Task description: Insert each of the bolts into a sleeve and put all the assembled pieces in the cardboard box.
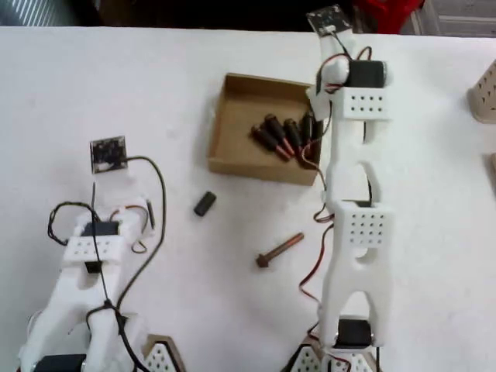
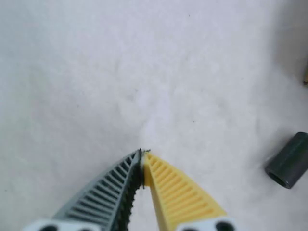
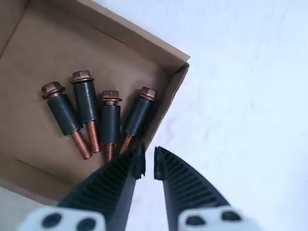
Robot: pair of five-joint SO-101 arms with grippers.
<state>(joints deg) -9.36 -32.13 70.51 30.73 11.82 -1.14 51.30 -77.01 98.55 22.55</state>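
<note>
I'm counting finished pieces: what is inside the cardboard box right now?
Four sleeved bolts lie side by side on the floor of the cardboard box. The right gripper covers part of the floor beyond their threaded ends, so anything there is hidden.

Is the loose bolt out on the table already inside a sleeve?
No, the bolt lies bare on the table, apart from the empty sleeve.
</note>
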